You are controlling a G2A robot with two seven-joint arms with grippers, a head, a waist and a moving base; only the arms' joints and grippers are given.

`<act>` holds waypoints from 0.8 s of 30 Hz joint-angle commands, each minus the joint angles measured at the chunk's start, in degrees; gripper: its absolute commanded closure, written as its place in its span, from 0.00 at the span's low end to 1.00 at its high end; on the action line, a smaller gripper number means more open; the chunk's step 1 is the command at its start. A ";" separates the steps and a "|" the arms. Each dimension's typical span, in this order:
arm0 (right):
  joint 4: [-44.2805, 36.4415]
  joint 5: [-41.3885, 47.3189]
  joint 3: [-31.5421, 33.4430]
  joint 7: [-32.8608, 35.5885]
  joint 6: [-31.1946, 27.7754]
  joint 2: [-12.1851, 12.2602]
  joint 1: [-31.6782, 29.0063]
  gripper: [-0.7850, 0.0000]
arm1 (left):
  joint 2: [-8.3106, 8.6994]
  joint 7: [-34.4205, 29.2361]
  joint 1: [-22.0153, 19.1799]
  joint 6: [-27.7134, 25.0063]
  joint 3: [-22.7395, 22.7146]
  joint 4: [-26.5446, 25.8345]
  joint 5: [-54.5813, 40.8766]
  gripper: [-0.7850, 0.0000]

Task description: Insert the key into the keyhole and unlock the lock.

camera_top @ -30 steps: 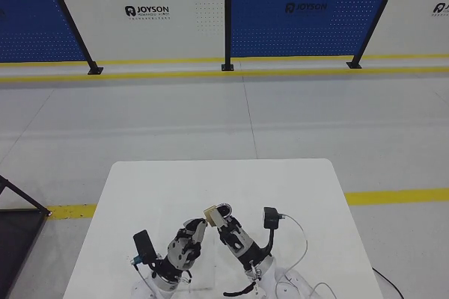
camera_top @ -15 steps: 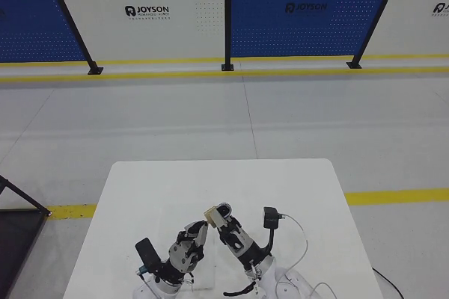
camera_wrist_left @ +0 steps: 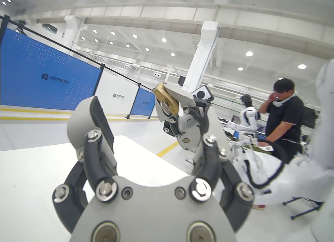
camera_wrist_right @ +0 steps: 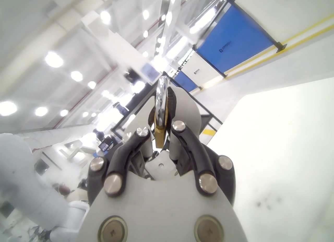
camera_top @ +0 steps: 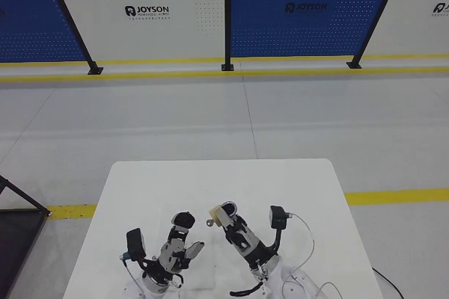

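Two grippers hang over the near half of the white table point(camera_top: 284, 187), close together but not touching.

Right gripper point(camera_top: 224, 217): jaws closed tight on a brass padlock point(camera_wrist_left: 167, 98), held up off the table top. The right wrist view has the padlock edge-on between the two fingers, with the chrome shackle point(camera_wrist_right: 161, 96) at one end and the brass body at the other. In the left wrist view the padlock sits near that gripper's tip, and one brass face with a round silver disc is turned toward the left arm.

In the top view a small grey stub point(camera_top: 209, 221) juts from the padlock on the side facing the left gripper. It looks like the key, sitting in the lock.

Left gripper point(camera_top: 189, 233): jaws spread wide, nothing between them. The black ribbed pad on one of its fingers point(camera_wrist_left: 100, 120) is bare. The gripper sits just beside the padlock with a gap between, fingertips angled toward it.

A white cable point(camera_top: 305, 241) loops off the right arm's wrist camera. Beyond the table are grey floor, yellow floor lines point(camera_top: 209, 73) and blue and white barrier panels point(camera_top: 299, 26).
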 commanded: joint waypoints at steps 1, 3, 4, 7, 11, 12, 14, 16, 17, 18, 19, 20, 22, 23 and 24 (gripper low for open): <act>0.01 -0.38 0.54 0.11 -0.70 0.16 -0.22 1.00 | 0.74 -4.86 0.00 -5.53 -1.10 0.38 -4.34 0.00; -0.11 -0.43 0.83 0.48 -1.22 0.30 -0.42 1.00 | 1.74 -11.45 0.09 -5.53 0.16 -0.59 -8.11 0.00; -0.20 -0.70 1.02 0.95 -1.52 0.38 -0.40 1.00 | 2.17 -13.79 0.00 -5.53 0.34 -0.86 -9.52 0.00; -0.20 -0.70 1.02 0.95 -1.52 0.38 -0.40 1.00 | 2.17 -13.79 0.00 -5.53 0.34 -0.86 -9.52 0.00; -0.20 -0.70 1.02 0.95 -1.52 0.38 -0.40 1.00 | 2.17 -13.79 0.00 -5.53 0.34 -0.86 -9.52 0.00; -0.20 -0.70 1.02 0.95 -1.52 0.38 -0.40 1.00 | 2.17 -13.79 0.00 -5.53 0.34 -0.86 -9.52 0.00; -0.20 -0.70 1.02 0.95 -1.52 0.38 -0.40 1.00 | 2.17 -13.79 0.00 -5.53 0.34 -0.86 -9.52 0.00; -0.46 -0.66 1.06 1.10 -0.45 0.37 -0.18 1.00 | 2.17 -13.79 0.00 -5.53 0.34 -0.86 -9.52 0.00; -0.55 -0.81 1.06 1.12 -0.26 0.37 -0.13 1.00 | 2.17 -13.79 0.00 -5.53 0.34 -0.86 -9.52 0.00; -0.61 -1.00 1.08 1.01 -0.09 0.38 -0.13 1.00 | 2.13 -14.60 0.10 -5.53 1.34 -0.90 -10.83 0.00; -0.69 -1.19 1.03 0.93 -0.07 0.38 -0.13 1.00 | 2.17 -15.66 0.13 -5.53 2.59 -0.88 -13.22 0.02; -0.70 -1.39 0.98 0.85 0.03 0.38 -0.14 1.00 | 2.29 -16.86 -0.21 -5.53 3.27 -0.86 -15.38 0.10; -0.72 -1.84 0.81 0.78 0.24 0.37 -0.05 1.00 | 2.65 -19.67 -0.71 -5.53 4.67 -0.56 -19.79 0.27; -0.66 -2.07 0.69 0.82 0.37 0.36 0.02 1.00 | 2.88 -21.43 -1.00 -5.53 5.82 -0.57 -22.74 0.31; -0.65 -2.18 0.62 0.76 0.57 0.35 0.10 1.00 | 3.17 -23.27 -1.40 -5.53 6.97 -0.73 -26.15 0.39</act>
